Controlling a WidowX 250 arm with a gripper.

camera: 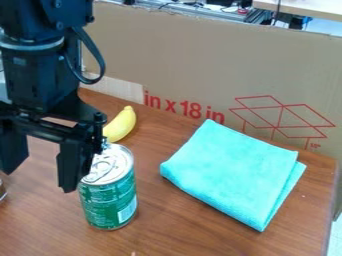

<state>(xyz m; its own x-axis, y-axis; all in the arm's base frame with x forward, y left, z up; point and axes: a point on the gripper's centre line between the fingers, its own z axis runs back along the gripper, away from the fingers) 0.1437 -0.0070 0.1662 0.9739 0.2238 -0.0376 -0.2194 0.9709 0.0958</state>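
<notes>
- Hand (39,179) at the left of the frame, spread apart, holding nothing.
- Green can (109,202) stands upright on the counter (187,227), lower left, close beside the hand; a sideways bump could topple it, perhaps against the banana (121,125).

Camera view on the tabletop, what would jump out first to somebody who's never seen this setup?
Probably the bright turquoise folded cloth lying at the right. Next, the large black gripper at the left, its jaws open, near an upright green can. A yellow banana stands out just behind the can.
</notes>
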